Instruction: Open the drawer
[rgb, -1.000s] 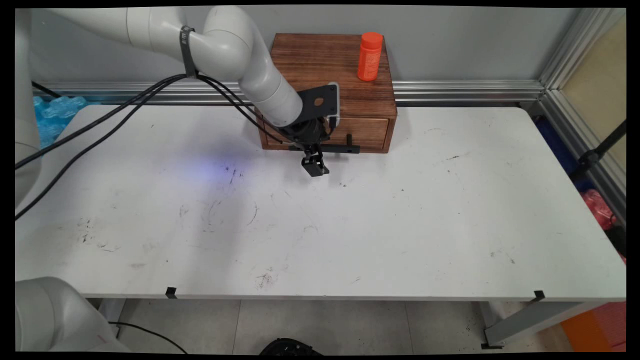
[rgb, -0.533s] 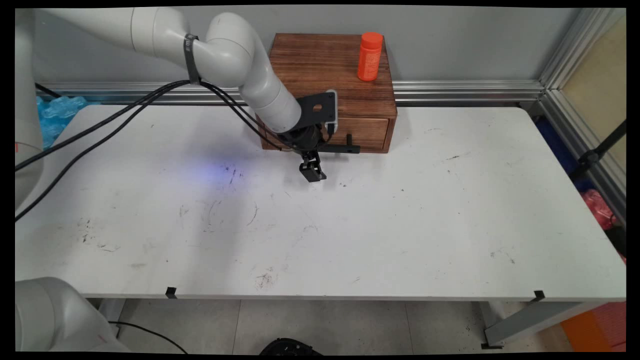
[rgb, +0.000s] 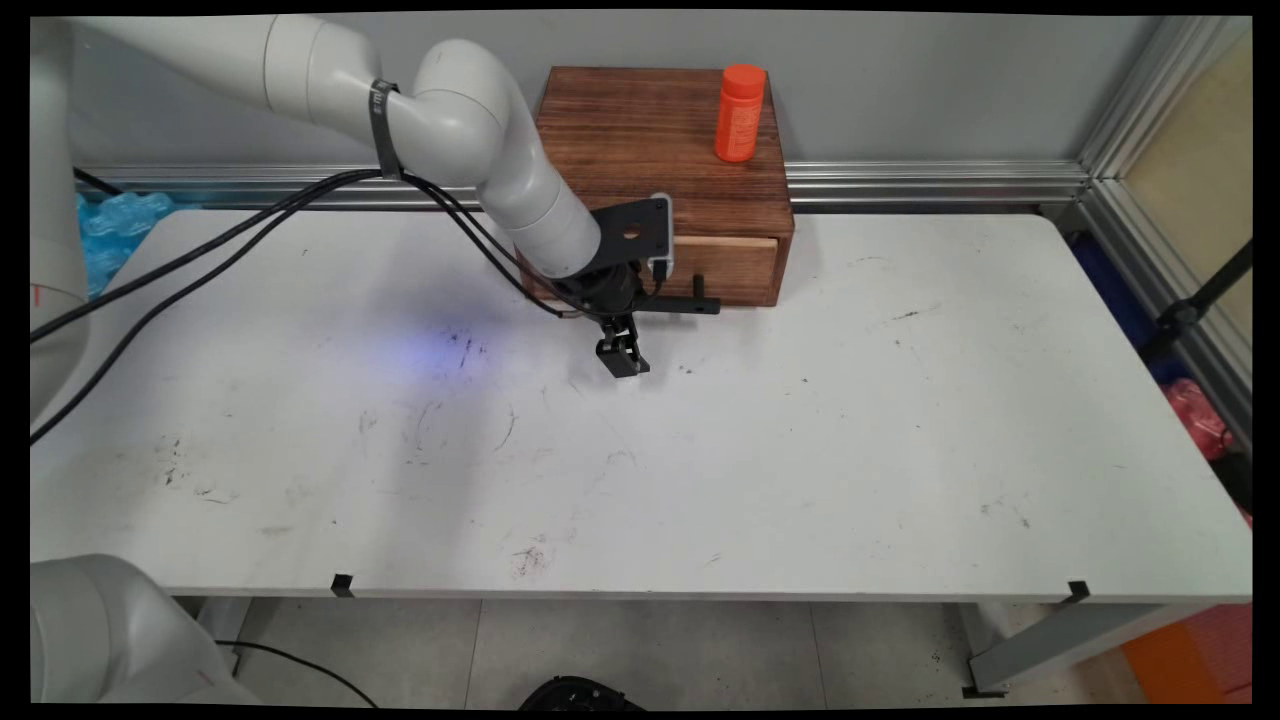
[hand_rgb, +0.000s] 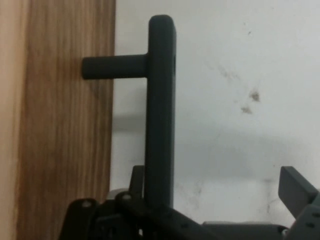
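A dark wooden box stands at the table's far edge, with a single drawer in its front. The drawer is out by a narrow gap, and a pale strip of its top edge shows. Across the drawer front runs a black bar handle. My gripper is at the handle's left end and is open. In the hand view, the handle runs up the picture beside the drawer front. One of the fingers sits in the gap behind the bar, and the other stands far off to the right. An orange bottle stands upright on the box.
The white table carries scuff marks. Black cables hang from the arm across the table's left part. An aluminium rail runs along the wall behind the box. Blue plastic lies off the table's far left and red items off its right.
The gripper has moved toward the table's near side with the handle, and the drawer has come out slightly, uncovering the pale strip at its top. The bottle has not moved.
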